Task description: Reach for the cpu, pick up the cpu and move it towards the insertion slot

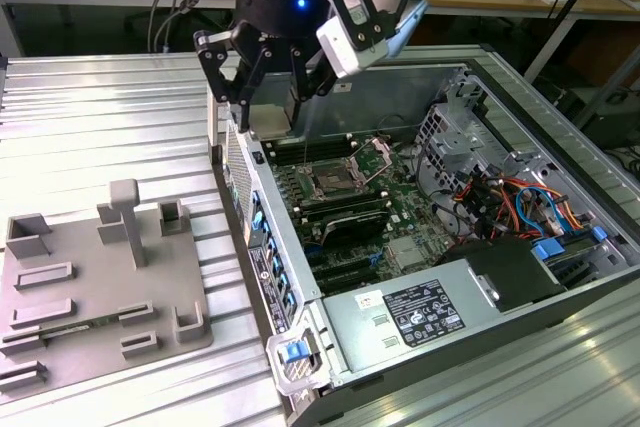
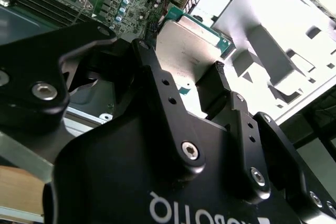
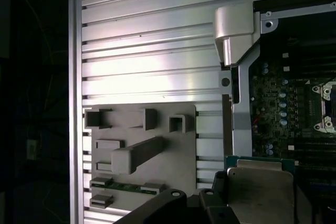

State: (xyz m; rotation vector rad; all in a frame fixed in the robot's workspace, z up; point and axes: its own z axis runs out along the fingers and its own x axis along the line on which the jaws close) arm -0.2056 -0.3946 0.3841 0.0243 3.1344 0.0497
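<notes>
So: open computer case point(image 1: 440, 247) fills the right half of the exterior view; grey ribbed table point(image 1: 100, 127) and grey plastic tray point(image 1: 100, 292) sit lower left. Gripper point(image 1: 268, 117) hangs top centre, over the case's left wall. Fingers point(image 2: 218, 90) are clamped on the cpu point(image 2: 191, 43), held flat by its edges, silver face up. Insertion slot point(image 1: 335, 182) lies below and right of it, lid raised, memory slots point(image 1: 345, 219) just beside.
</notes>
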